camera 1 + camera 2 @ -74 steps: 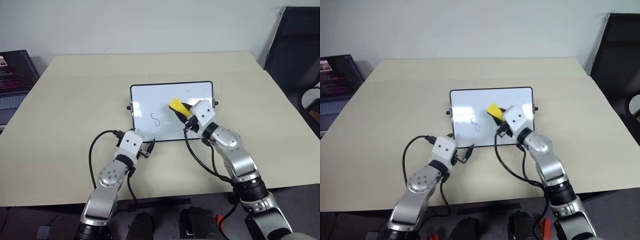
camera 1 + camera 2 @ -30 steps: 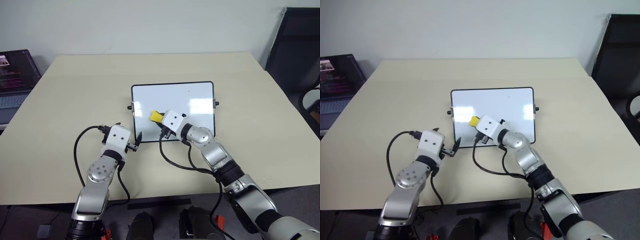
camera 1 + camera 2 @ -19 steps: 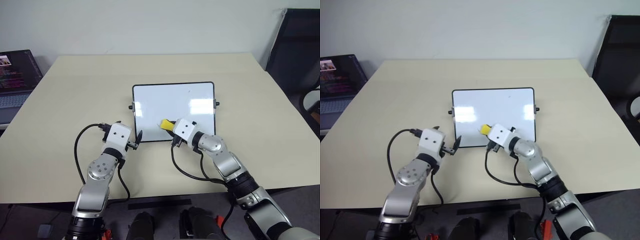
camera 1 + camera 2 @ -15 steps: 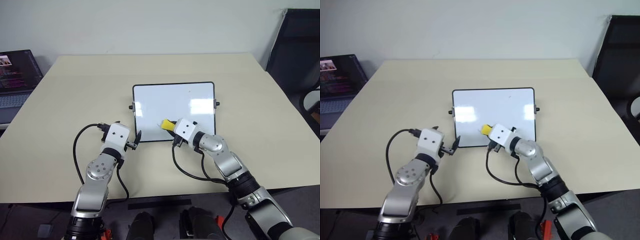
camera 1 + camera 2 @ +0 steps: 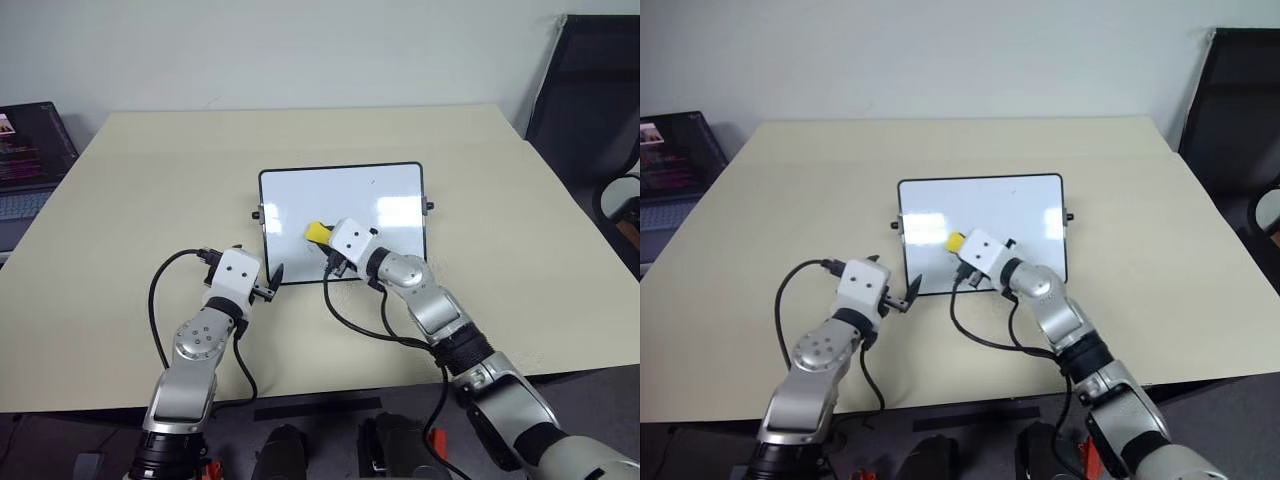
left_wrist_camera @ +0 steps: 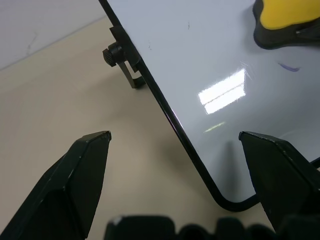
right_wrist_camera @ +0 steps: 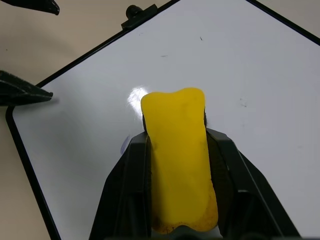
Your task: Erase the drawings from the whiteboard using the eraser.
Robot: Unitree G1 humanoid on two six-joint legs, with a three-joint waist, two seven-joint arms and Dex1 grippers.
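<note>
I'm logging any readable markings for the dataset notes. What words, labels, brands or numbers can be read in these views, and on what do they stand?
Laptop screen at the table's left edge: coloured lines of text, too small to read.
Whiteboard: no words, only faint pen specks.
Eraser in the right gripper: plain yellow, no label.
Nothing else carries readable text.

Beige table against a plain pale wall, laptop left, black chair right.

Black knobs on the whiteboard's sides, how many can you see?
2: one knob on the whiteboard's left edge, one knob on its right edge.
</note>
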